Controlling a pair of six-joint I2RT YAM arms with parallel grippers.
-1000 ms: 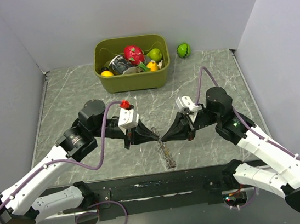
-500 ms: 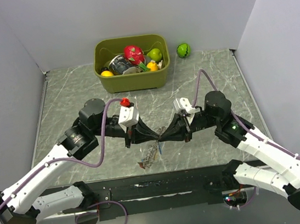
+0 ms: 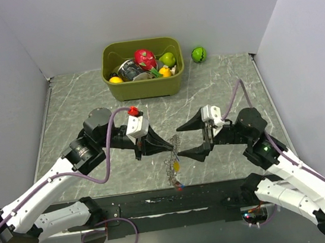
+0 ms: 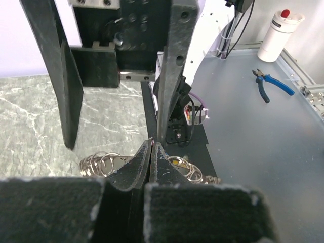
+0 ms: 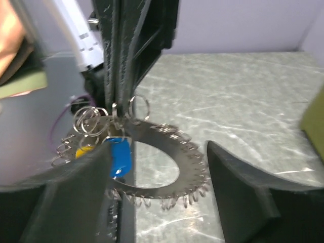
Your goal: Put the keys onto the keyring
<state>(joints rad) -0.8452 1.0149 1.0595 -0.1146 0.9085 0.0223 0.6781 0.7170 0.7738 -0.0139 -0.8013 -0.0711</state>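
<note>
The keyring point(image 5: 195, 152), a flat dark-grey ring edged with small wire loops, hangs from my left gripper point(image 3: 175, 150), which is shut on its upper rim. A blue key point(image 5: 120, 158) and a yellow key point(image 5: 83, 151) dangle from its loops. From above, the keyring point(image 3: 173, 169) droops below the left fingertips with the yellow key point(image 3: 176, 166) on it. In the left wrist view my left gripper point(image 4: 151, 148) is pinched shut, with wire loops point(image 4: 101, 163) showing on either side. My right gripper point(image 3: 183, 140) stands open just right of the ring, not touching it; in its own view the right gripper point(image 5: 159, 177) straddles the ring.
An olive bin point(image 3: 145, 89) of toy fruits stands at the back centre, with a green ball point(image 3: 199, 54) beside it on the right. A dark strip point(image 3: 161, 202) runs along the table's near edge, under the hanging ring.
My right gripper has opened, let go of the ring and shifted slightly toward the back. The keyring now hangs from the left gripper alone and has swung down.
</note>
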